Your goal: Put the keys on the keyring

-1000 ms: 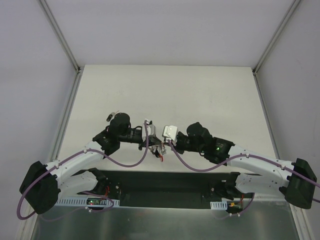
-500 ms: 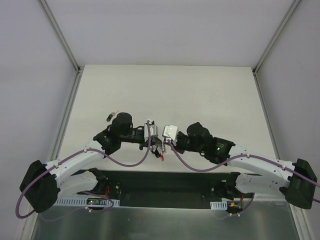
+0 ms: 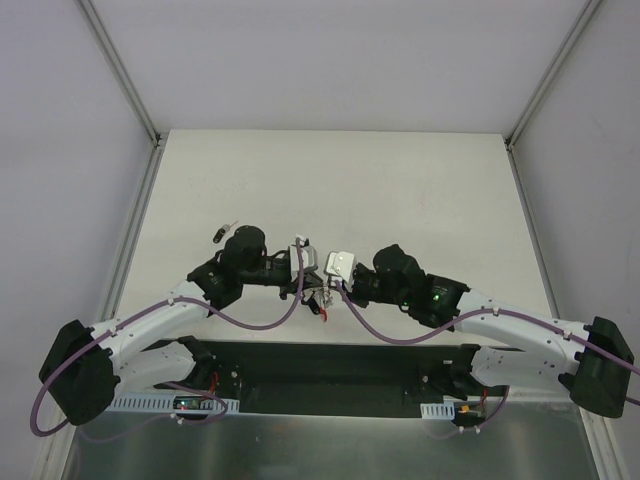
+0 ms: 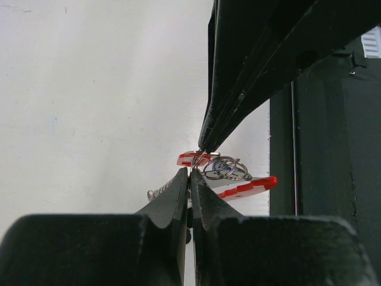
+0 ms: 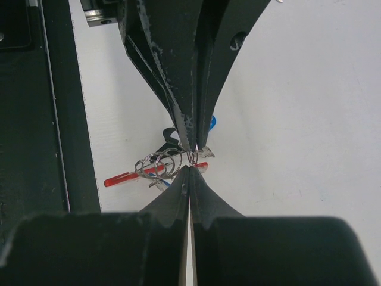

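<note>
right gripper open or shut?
Shut: the right gripper has its fingers touching, no gap, pinching the keyring wire in the right wrist view.

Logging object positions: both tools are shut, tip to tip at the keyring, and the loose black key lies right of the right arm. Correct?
Not quite: the top external view shows the black key beside the left arm, on its left side. As stated, the left tool and right tool are shut, tip to tip at the keyring.
</note>
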`<move>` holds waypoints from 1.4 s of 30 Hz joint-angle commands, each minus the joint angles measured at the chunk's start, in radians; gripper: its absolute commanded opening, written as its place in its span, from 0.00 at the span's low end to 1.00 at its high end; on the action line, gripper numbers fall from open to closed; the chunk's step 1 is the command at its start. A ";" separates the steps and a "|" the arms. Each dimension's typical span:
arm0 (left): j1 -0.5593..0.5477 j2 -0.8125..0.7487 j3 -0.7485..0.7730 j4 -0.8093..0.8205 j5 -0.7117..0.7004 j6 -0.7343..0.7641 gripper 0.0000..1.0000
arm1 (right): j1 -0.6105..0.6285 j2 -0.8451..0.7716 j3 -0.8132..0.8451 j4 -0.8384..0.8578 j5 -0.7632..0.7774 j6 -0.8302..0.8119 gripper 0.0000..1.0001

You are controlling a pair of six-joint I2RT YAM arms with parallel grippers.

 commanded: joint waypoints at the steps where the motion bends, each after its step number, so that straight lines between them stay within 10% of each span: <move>1: -0.008 -0.043 0.019 0.071 -0.062 -0.102 0.00 | 0.007 -0.004 0.050 0.028 -0.043 -0.017 0.01; 19: -0.008 -0.166 -0.194 0.477 -0.079 -0.331 0.00 | 0.005 0.002 0.019 0.045 0.000 -0.014 0.01; 38: -0.009 -0.215 -0.223 0.514 -0.058 -0.288 0.00 | 0.005 0.003 0.030 0.022 -0.051 -0.025 0.01; 42: -0.008 -0.183 -0.228 0.545 -0.052 -0.291 0.00 | 0.005 -0.004 0.017 0.044 -0.025 -0.014 0.14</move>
